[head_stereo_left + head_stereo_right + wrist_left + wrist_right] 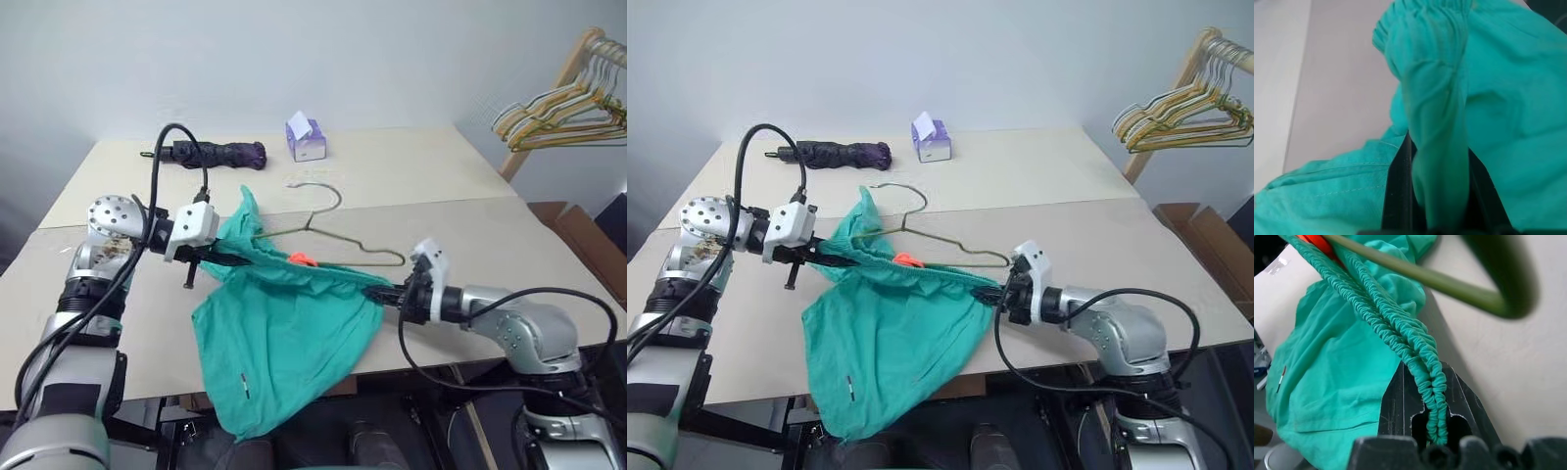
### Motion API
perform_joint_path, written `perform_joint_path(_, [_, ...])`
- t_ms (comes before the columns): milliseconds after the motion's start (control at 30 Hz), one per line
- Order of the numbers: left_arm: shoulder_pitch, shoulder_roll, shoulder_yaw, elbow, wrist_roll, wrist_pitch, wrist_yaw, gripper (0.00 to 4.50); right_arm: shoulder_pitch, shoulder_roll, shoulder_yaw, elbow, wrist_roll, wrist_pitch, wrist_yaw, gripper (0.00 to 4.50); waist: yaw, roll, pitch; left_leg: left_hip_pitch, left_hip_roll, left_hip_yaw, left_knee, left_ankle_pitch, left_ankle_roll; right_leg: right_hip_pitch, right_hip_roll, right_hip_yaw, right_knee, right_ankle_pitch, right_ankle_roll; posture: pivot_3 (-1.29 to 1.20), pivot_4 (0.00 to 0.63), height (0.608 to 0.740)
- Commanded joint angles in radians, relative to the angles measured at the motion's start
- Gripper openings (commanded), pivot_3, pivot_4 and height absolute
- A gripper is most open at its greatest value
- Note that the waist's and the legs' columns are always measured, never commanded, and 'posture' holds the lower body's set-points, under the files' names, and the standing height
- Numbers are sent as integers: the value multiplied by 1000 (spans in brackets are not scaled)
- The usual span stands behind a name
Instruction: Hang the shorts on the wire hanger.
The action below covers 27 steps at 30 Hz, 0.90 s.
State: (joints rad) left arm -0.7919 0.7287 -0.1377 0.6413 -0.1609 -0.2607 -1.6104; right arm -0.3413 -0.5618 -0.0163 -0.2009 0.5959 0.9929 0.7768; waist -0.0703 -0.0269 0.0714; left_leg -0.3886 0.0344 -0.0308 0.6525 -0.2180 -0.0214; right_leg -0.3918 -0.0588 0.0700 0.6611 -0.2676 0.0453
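The teal shorts (284, 333) are stretched by their gathered waistband between my two grippers, and the legs droop over the table's front edge. An orange tag (304, 259) shows at the waistband. My left gripper (223, 259) is shut on a bunch of fabric (1440, 122) at the left end. My right gripper (382, 292) is shut on the elastic waistband (1415, 352) at the right end. The wire hanger (333, 240) is raised off the table just behind the waistband, hook pointing away, its left corner hidden by fabric. Its bent corner (1488, 301) passes close above the right fingers.
A folded purple umbrella (216, 153) and a purple tissue box (306, 139) sit at the table's far side. A wooden rack with bunched pale hangers (563, 103) stands at the right, with a cardboard box (588, 240) below it. The table's front edge (441, 360) runs beneath the shorts.
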Motion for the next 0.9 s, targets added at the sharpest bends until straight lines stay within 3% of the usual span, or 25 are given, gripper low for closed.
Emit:
perform_joint_path(33, [-2,70,24,-6,-28,6,-4,0,-15,-80,-38,57,-27,-38,31,25,0,0,0,0,0,0,0,0,0,0,0,0,0,0,0,-54,20,740])
perform_joint_path(633, [52,169,-29,-30,-91,-17,-4,0,-64,-228,23,216,-68,-161,111,25,0,0,0,0,0,0,0,0,0,0,0,0,0,0,0,-45,19,740])
perform_joint_path(900, [73,140,20,-57,-133,16,21,0,-49,-237,42,226,-67,-180,109,25,0,0,0,0,0,0,0,0,0,0,0,0,0,0,0,-42,21,740])
